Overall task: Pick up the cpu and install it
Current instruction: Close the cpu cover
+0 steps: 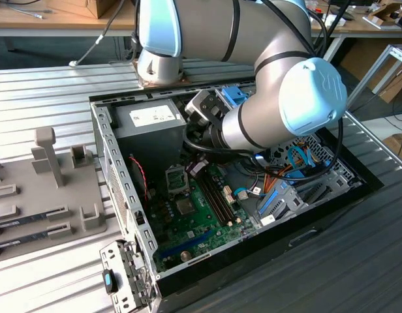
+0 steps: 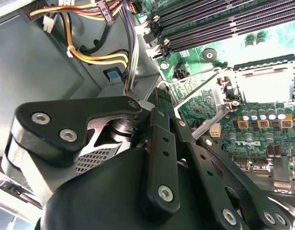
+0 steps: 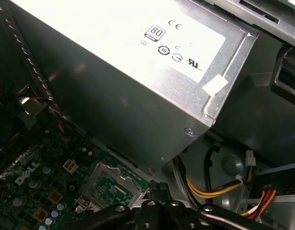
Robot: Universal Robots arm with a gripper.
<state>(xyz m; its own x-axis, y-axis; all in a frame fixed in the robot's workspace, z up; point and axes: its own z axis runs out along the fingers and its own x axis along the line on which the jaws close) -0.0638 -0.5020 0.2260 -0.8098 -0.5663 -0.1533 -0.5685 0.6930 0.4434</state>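
Hand (image 3: 154, 189) is hovering closed, apparently gripping nothing, just beside the socket (image 3: 114, 187). I'm judging the cpu (image 2: 267, 84) as already sitting there.

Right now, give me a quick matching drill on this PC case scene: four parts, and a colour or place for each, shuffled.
Things:
1. power supply
2. motherboard
3. memory slots
4. fixture tray

Descriptions:
A. green, flat on the floor of the case
B. outside the case, on the exterior view's left
C. grey metal box with a white label
D. long, black, in parallel rows

Pairs: 1-C, 2-A, 3-D, 4-B
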